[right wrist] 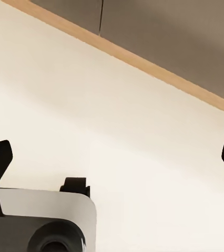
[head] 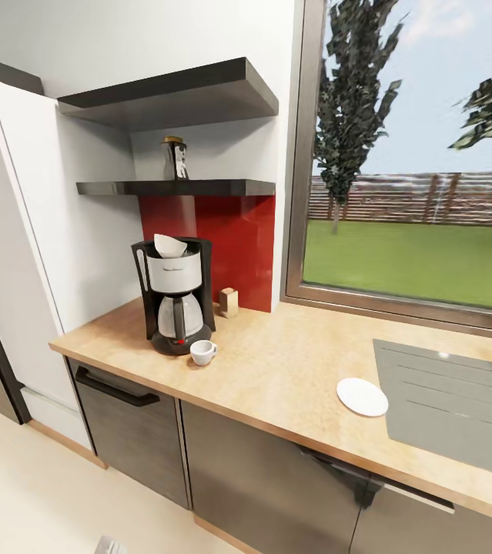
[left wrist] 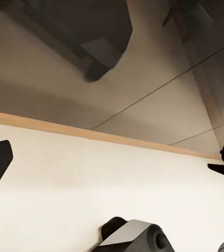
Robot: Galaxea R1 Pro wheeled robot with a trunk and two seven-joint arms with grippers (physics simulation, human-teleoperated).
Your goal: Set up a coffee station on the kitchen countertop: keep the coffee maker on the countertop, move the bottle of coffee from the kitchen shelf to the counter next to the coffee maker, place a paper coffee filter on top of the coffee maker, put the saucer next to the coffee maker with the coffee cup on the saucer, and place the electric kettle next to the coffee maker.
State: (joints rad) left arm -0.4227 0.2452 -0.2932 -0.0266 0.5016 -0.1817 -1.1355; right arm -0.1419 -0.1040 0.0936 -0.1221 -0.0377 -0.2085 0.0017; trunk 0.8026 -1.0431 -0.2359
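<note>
Tan kitchen countertop [head: 292,369], black-and-white coffee maker [head: 175,296], white paper coffee filter [head: 170,245] on top, both tools spread wide

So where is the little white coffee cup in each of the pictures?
Head view: the coffee cup sits on the countertop, just in front of the coffee maker.
Left wrist view: not in it.
Right wrist view: not in it.
Shared landmark: the dark cabinet fronts.
</note>
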